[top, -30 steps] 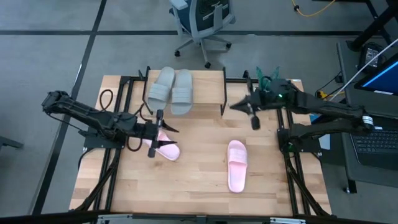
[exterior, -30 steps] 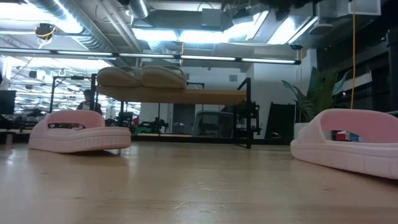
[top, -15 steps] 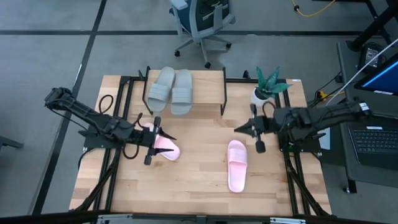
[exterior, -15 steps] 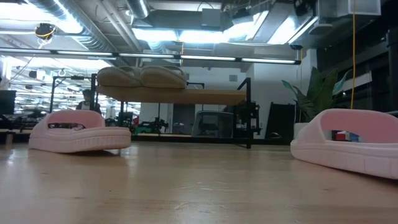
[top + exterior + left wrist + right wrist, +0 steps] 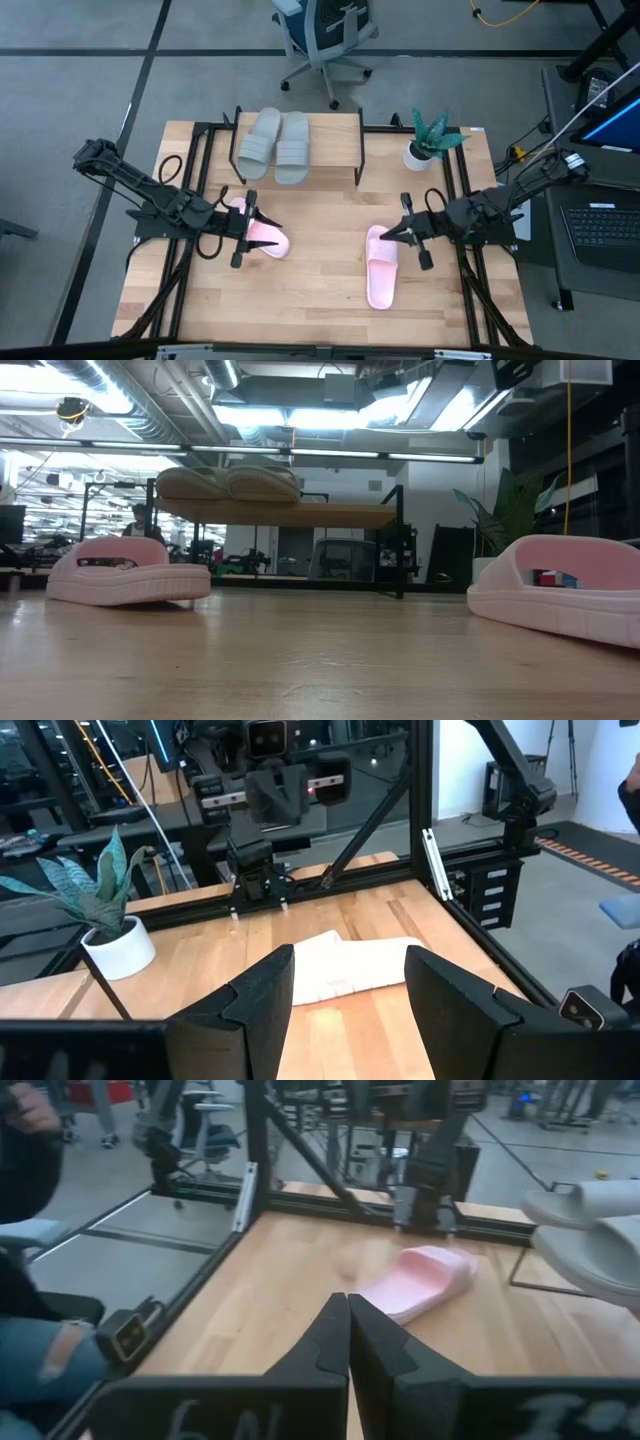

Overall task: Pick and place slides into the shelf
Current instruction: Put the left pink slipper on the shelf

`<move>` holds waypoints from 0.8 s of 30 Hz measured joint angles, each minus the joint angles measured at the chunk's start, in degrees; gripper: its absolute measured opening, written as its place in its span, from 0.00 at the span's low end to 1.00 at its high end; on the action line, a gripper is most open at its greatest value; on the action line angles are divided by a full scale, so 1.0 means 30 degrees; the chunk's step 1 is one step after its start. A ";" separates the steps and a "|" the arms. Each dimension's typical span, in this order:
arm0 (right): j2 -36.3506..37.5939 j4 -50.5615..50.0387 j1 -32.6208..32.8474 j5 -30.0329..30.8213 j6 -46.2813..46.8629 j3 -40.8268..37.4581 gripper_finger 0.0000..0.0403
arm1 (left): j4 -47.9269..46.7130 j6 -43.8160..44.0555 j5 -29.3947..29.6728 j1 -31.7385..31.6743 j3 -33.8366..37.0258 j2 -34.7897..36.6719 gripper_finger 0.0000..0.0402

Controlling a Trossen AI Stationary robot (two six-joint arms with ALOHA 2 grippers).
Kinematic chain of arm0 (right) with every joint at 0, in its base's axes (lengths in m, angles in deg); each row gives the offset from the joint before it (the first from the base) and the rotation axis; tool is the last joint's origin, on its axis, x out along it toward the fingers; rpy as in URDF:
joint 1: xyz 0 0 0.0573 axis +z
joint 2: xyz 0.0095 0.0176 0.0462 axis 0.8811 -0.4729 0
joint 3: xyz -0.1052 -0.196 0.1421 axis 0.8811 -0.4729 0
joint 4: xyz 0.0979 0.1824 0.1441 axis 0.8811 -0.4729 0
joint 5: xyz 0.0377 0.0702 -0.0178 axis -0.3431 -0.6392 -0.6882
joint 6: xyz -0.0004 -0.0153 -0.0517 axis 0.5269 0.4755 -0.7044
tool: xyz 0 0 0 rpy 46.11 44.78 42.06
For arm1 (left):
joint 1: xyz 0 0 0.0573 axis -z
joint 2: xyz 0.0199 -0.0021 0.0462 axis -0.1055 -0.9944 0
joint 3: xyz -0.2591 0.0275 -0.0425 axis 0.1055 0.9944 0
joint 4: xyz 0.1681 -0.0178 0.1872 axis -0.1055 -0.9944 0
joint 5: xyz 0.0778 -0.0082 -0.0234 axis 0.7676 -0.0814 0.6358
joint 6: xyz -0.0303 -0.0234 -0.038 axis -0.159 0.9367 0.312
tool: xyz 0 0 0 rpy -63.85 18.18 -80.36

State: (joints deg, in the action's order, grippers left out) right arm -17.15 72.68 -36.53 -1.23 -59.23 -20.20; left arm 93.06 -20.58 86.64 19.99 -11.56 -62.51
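Two pale grey-green slides (image 5: 275, 145) lie side by side, soles down, on the shelf (image 5: 335, 140) at the far edge; the low view shows them (image 5: 228, 483) on its plank (image 5: 330, 515). One pink slide (image 5: 272, 240) rests sole-down on the table's left half, the other pink slide (image 5: 381, 272) on its right half. My left gripper (image 5: 256, 230) hovers open over the left slide's heel end; its fingers (image 5: 270, 995) stand partly apart. My right gripper (image 5: 392, 236) is shut above the right slide's far end. No gripper shows in the low view.
A potted plant (image 5: 428, 140) stands at the far right corner. Black frame rails (image 5: 190, 190) run along both table sides. An office chair (image 5: 325, 35) sits beyond the shelf and a laptop (image 5: 600, 225) to the right. A person's knee (image 5: 40, 1360) shows beside the table.
My right gripper has swung from beside the plant at the far right toward the near edge and now hangs over the right pink slide's far end. My left gripper has drifted slightly toward the near edge. The slides have kept still.
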 joint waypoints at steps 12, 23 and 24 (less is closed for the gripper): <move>-0.0922 -0.0012 0.0943 -0.0005 -0.0923 -0.0015 0.01 | 0.0000 0.0029 -0.0172 0.0000 0.0000 -0.0003 0.46; -0.2127 0.1510 0.0942 0.2205 -0.1494 -0.0029 0.01 | -0.0520 0.1954 0.3191 0.0007 0.0015 -0.0010 0.46; -0.2211 0.1515 0.0938 0.2729 -0.1479 -0.0029 0.01 | -0.0681 0.2172 0.3444 0.0007 -0.0004 -0.0010 0.46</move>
State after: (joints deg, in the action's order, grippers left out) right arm -23.78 77.22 -33.71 6.96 -63.67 -20.29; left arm 91.01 -14.07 96.97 20.01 -11.57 -62.54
